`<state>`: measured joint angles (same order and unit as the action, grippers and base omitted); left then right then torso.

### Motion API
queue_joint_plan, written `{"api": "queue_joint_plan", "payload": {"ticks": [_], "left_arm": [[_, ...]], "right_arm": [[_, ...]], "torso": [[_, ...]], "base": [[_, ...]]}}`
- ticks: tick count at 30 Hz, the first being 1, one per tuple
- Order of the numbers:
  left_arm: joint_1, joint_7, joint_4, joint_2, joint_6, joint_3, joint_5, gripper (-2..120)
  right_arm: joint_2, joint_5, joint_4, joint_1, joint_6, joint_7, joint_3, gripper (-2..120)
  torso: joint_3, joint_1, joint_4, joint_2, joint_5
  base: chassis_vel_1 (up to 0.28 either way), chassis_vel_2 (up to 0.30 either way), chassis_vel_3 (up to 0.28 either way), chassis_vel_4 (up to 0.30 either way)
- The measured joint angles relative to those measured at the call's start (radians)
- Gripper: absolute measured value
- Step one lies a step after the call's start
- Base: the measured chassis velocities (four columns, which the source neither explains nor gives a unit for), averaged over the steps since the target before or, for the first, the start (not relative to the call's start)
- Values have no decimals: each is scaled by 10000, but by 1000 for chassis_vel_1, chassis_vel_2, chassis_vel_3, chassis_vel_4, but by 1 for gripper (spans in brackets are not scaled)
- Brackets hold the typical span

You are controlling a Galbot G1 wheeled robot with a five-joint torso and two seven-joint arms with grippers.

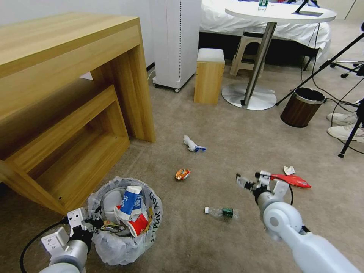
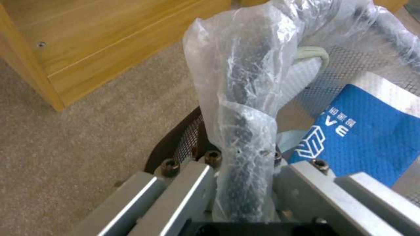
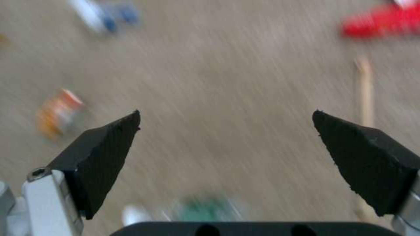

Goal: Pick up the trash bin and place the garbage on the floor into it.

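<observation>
down at the robot's left on the beige carpet (image 1: 212,125), the left gripper (image 2: 242,183) pinches the bag-lined trash bin (image 1: 125,223) by its rim for carrying, while the right gripper (image 3: 225,137) hovers spread wide above the floor beyond the small bottle (image 1: 222,212), apparently lining up a grab.

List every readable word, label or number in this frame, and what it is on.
"VE": white letters on the blue paper cup in the trash bin.
Small characters above them: too small to read.
Black letters on the bin's bag: unreadable.
Small bottle's green label: unreadable.

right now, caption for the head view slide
Left gripper holds the bin; right gripper open over littered floor.
</observation>
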<state>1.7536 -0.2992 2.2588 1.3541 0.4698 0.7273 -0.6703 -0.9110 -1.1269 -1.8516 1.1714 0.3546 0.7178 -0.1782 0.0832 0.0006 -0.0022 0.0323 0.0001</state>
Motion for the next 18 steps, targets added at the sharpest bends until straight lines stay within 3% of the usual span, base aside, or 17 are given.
{"api": "queue_joint_plan", "payload": {"ticks": [2, 4, 5, 6, 8, 13, 15, 18], "left_arm": [[-46, 5, -63, -2, -29, 2, 3, 1], [-123, 11, -110, 19, -43, 1, 3, 1], [-123, 11, -110, 19, -43, 1, 3, 1], [-149, 27, -126, 50, -63, -4, -1, 1], [-153, 49, -141, 110, -91, -12, 3, 1], [-164, 99, -215, 129, -187, -8, 37, 1], [-216, 105, -232, 125, -199, -10, 37, 1], [-256, 109, -246, 143, -214, -10, 35, 1]], "right_arm": [[220, 280, 84, 144, 614, 19, 138, 100], [809, 1955, 438, 121, 48, -1168, 593, 100], [809, 1955, 438, 121, 48, -1168, 593, 100], [1245, 3555, 819, -69, -887, -2166, 1000, 100], [1654, 5089, 1197, -336, -2057, -3086, 1373, 99], [2201, 6547, 1552, -565, -3248, -4140, 1675, 100], [2596, 8339, 2460, -993, -4921, -5216, 2190, 99], [2974, 8958, 2822, -1253, -5712, -5908, 2777, 97]], "torso": [[0, 0, 0, 0, 2], [0, 0, -3, 0, -3], [0, 0, -3, 0, -3], [0, 0, -4, 0, 2], [0, 0, -1, 0, -7], [0, 0, 0, 1, -3], [1, 0, 0, 0, 1], [1, 0, 0, 0, 2]], "base": [[0, 0, 0, 0], [0, 0, 0, 0], [0, 0, 0, 0], [0, 0, 0, 0], [0, 0, 0, 0], [0, 0, 0, 0], [0, 0, 0, 0], [0, 0, 0, 0]]}}
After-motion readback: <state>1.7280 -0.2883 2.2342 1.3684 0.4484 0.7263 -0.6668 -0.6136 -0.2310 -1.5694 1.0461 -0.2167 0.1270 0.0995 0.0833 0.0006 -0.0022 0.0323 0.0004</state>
